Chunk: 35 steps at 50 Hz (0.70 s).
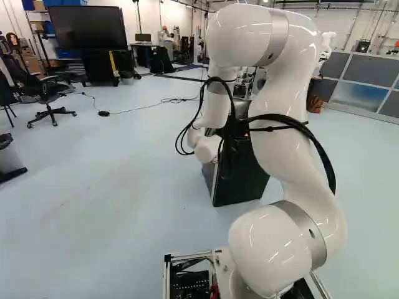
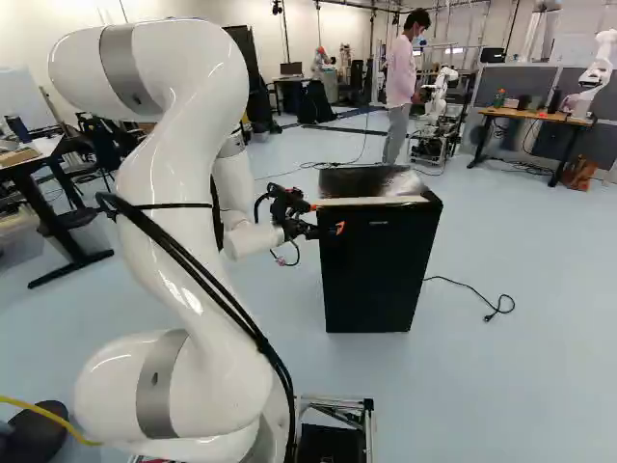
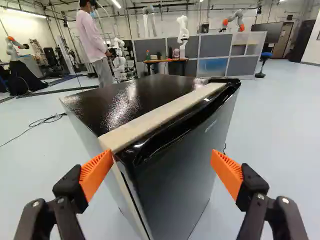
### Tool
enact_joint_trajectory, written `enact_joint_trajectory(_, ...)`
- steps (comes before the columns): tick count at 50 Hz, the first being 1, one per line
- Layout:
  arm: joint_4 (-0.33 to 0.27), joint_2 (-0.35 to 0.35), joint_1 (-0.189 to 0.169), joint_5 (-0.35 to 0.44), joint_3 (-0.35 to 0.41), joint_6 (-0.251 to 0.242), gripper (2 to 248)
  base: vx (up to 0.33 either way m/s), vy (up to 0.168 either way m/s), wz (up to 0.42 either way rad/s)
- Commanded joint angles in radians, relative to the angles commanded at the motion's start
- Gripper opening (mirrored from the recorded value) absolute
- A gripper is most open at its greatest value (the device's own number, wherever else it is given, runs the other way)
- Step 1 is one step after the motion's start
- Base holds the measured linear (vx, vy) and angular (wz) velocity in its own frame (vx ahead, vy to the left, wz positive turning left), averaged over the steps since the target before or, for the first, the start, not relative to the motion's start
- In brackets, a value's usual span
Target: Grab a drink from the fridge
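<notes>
We have the black fridge [image 2: 371, 280] ahead of our arm [image 2: 183, 193], on the pale floor [image 2: 521, 386]; in the right base view it stands to the right of the arm. Our gripper [image 2: 326, 219] is at the near left upper corner of the fridge. In the wrist view its two fingers [image 3: 95, 172] are open wide, with this corner between and ahead of them; whether one touches it, we cannot tell. The door [image 3: 175, 185] looks closed, and a beige strip [image 3: 162, 116] runs along the top beside it. To the right, a black cable [image 2: 469, 289] lies on the floor. At far right, we see a wooden desk [image 2: 525, 115].
</notes>
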Motion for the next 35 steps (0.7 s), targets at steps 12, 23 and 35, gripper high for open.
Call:
enact_joint_trajectory(12,0.0,0.027,0.0,0.0,0.042,0.0,247,0.0,0.0,0.0)
enact_joint_trajectory(23,0.0,0.067,0.006,0.0,0.104,0.0,247,0.0,-0.001,-0.003)
enact_joint_trajectory(35,0.0,0.112,0.015,0.0,0.172,0.0,247,-0.001,-0.007,-0.007)
